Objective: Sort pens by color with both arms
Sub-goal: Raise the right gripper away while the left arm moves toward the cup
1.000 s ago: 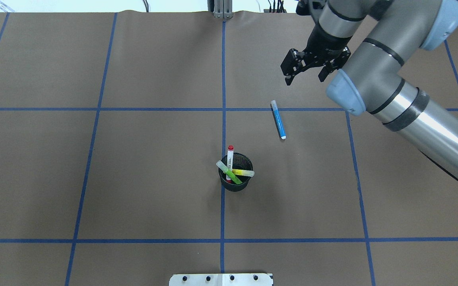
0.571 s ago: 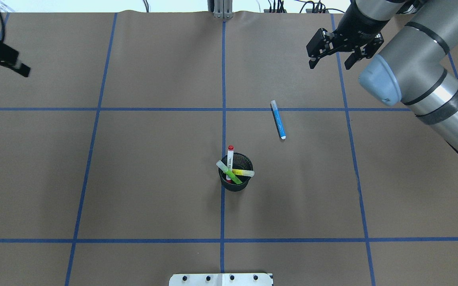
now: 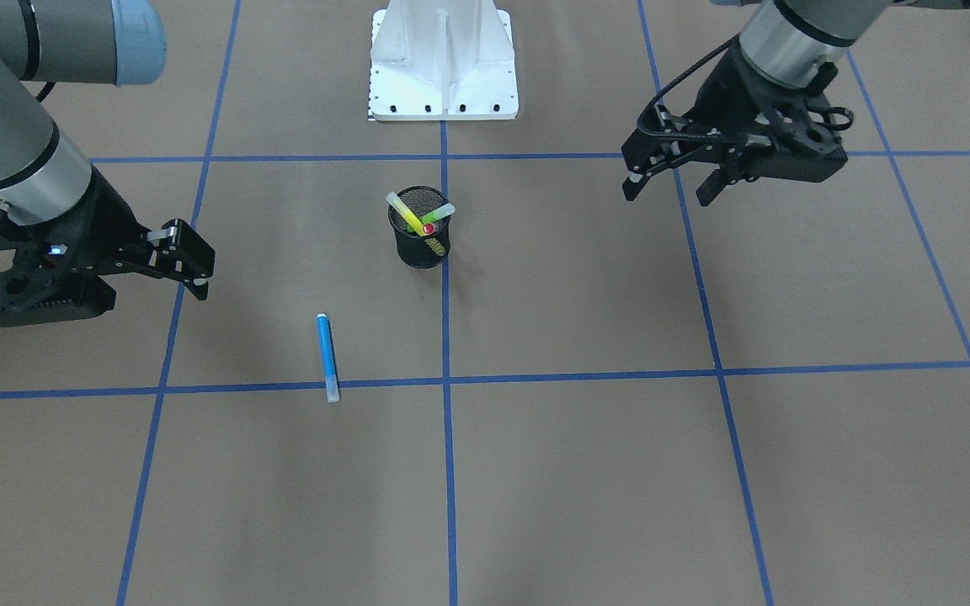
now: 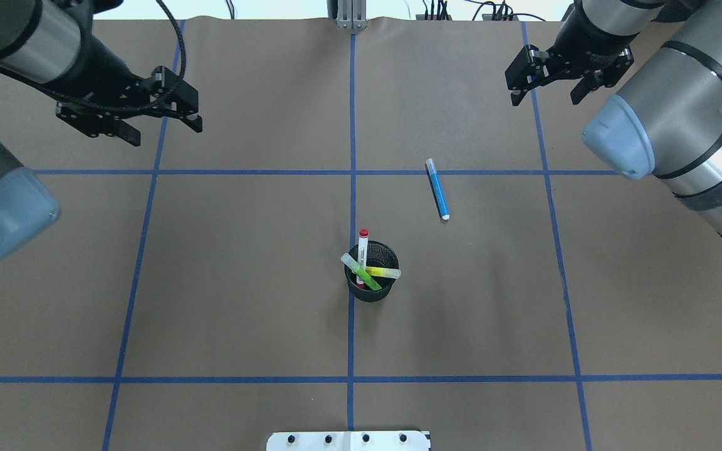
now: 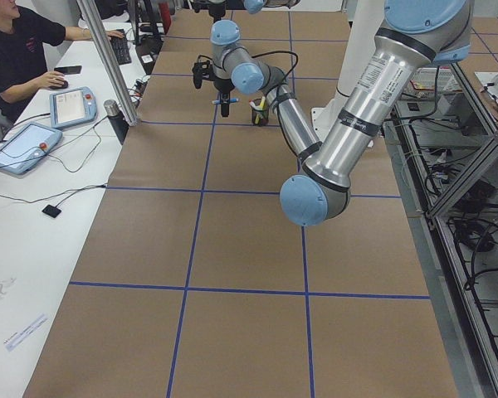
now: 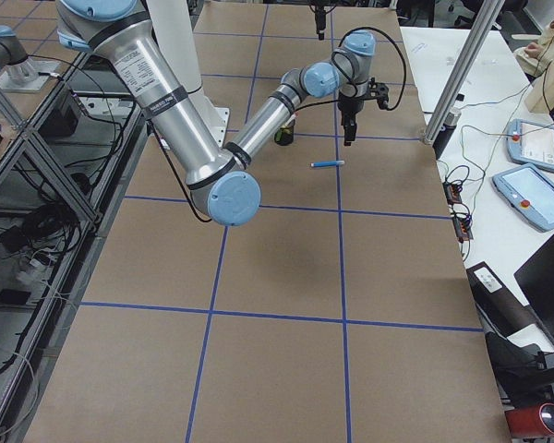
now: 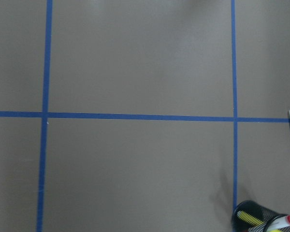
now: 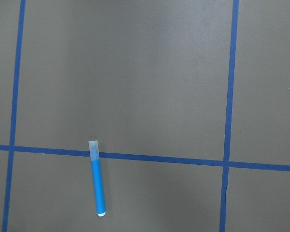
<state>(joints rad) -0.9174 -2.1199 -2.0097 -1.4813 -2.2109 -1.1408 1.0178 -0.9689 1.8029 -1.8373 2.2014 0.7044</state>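
Observation:
A blue pen (image 4: 437, 189) lies flat on the brown table right of centre; it also shows in the front view (image 3: 327, 358) and the right wrist view (image 8: 97, 179). A black mesh cup (image 4: 367, 294) at the centre holds the red-capped white pen (image 4: 362, 247), the light green pen (image 4: 361, 272) and the yellow pen (image 4: 387, 273). My left gripper (image 4: 167, 133) is open and empty above the far left of the table. My right gripper (image 4: 544, 99) is open and empty at the far right, beyond the blue pen.
Blue tape lines divide the brown table (image 4: 242, 282) into squares. The white pedestal base (image 3: 443, 67) stands at the robot's edge. A person sits at a side desk with tablets (image 5: 70, 104). A metal post (image 4: 350, 15) stands at the far edge.
My left arm has come in from the left edge and moved right over the far left square. My right gripper has moved up and right, away from the blue pen. The pens have not moved.

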